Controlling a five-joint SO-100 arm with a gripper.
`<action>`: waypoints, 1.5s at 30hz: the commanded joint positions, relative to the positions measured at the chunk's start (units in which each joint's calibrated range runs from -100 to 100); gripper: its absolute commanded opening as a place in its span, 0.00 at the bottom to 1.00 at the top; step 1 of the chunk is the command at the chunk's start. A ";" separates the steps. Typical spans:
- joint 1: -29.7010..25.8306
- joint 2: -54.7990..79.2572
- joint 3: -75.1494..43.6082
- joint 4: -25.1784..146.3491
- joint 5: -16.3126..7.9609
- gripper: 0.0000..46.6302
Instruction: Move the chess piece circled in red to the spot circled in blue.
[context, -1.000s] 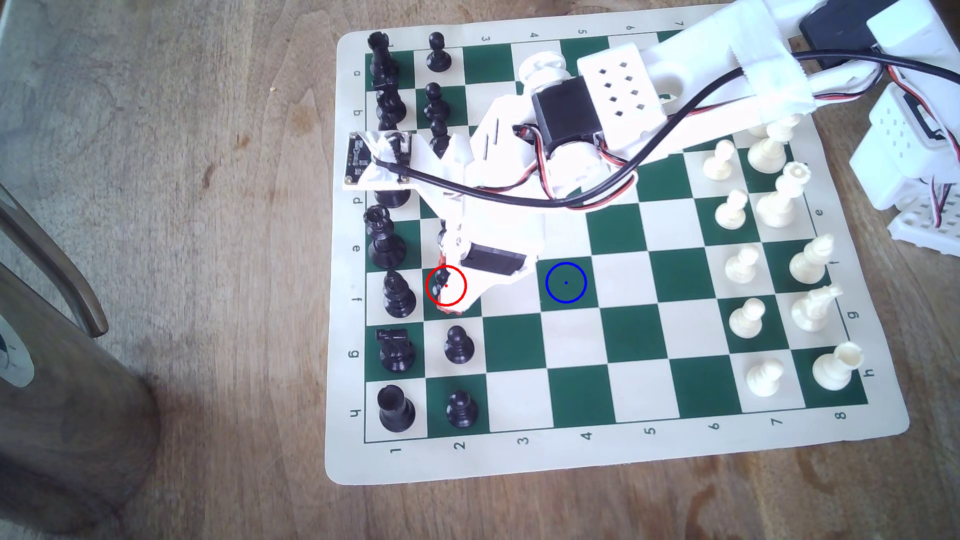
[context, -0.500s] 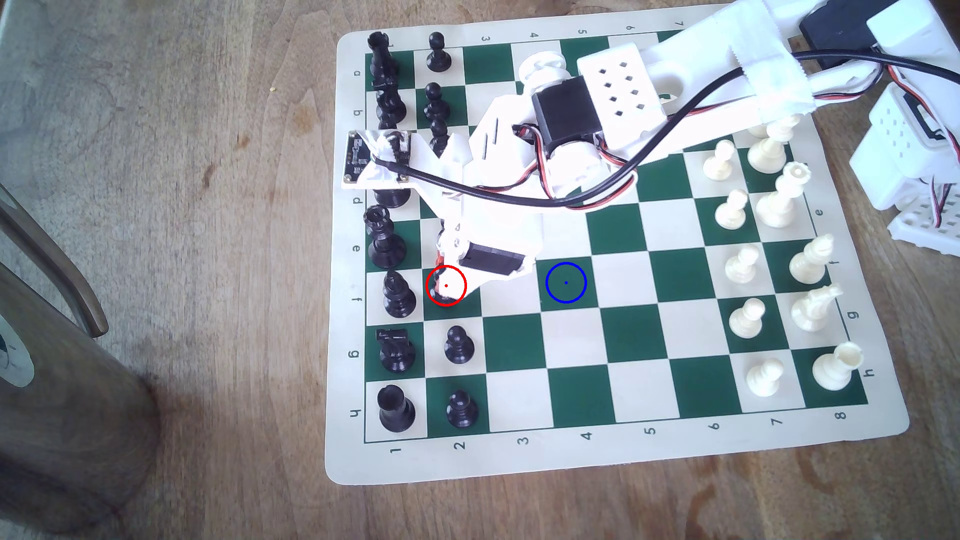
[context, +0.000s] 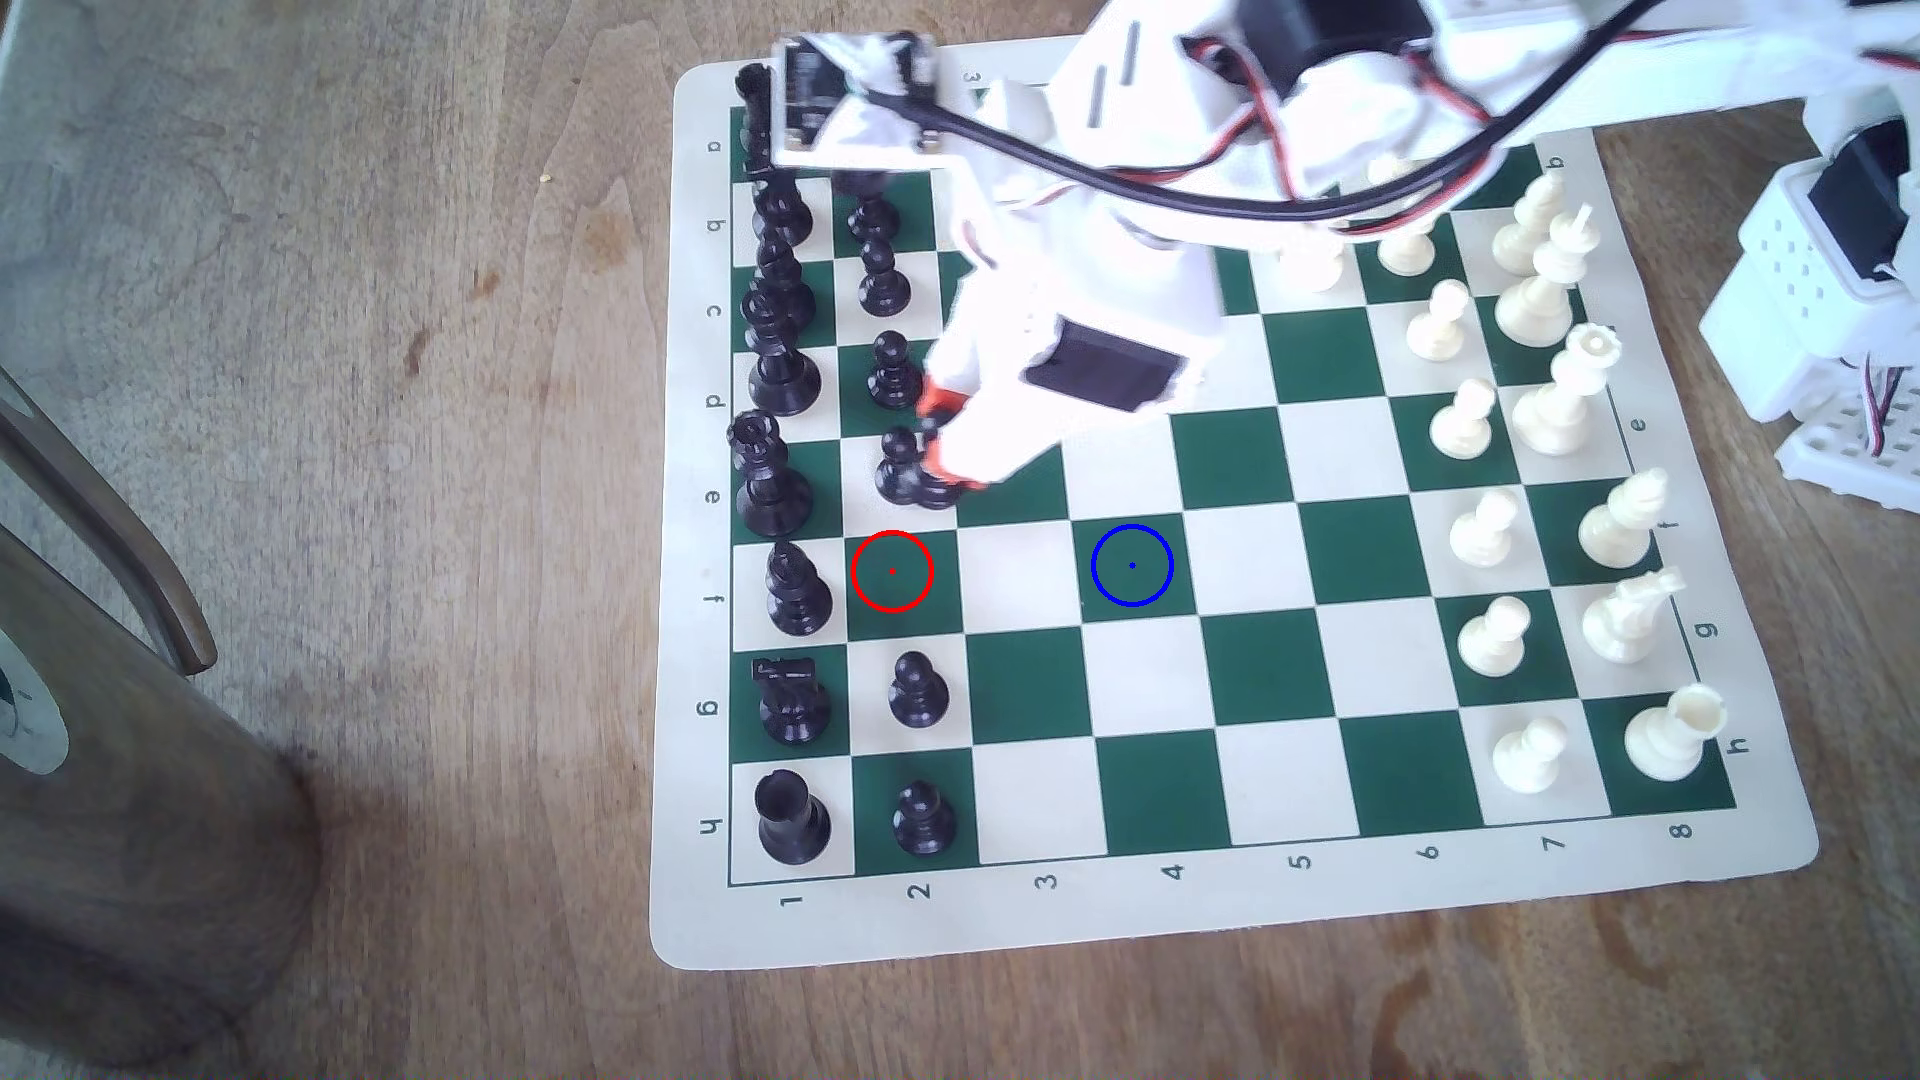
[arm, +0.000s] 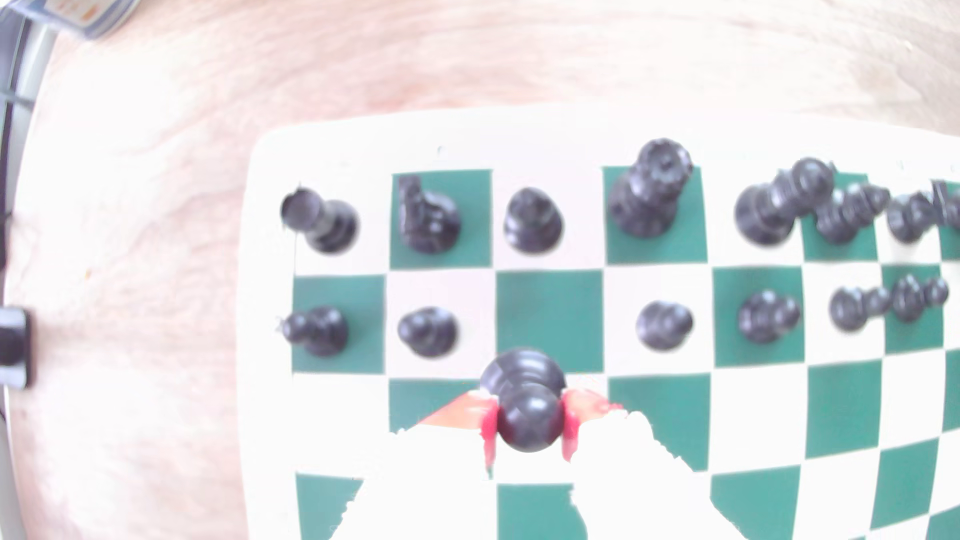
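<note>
My gripper (context: 945, 441) has white jaws with orange-red pads and is shut on the black pawn (context: 940, 490). It holds the pawn by its ball head, lifted off the board. In the exterior view the pawn hangs right beside another black pawn (context: 898, 467), above the red-ringed square (context: 891, 570), which is bare dark green. The blue-ringed spot (context: 1132, 565) is a bare dark green square two files to that view's right of the red ring. The wrist view shows the pawn (arm: 527, 400) pinched between the red pads of my gripper (arm: 530, 420), base hanging toward the board.
Black pieces line the exterior view's left two files, among them a bishop (context: 798, 592) beside the red ring and pawns (context: 918, 690) below it. Cream pieces (context: 1494, 636) stand at the right. A dark cylinder (context: 125, 810) stands off the board at the left, the arm's base (context: 1829, 270) at the right.
The gripper closed on the pawn inside the red ring, then rose with it and moved toward the top of the exterior view. The red-ringed square is now bare.
</note>
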 joint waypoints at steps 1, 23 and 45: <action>1.11 -13.72 11.08 -3.17 0.39 0.00; -2.33 -7.43 39.45 -24.13 -1.12 0.00; -0.37 -19.23 39.91 -19.79 2.83 0.41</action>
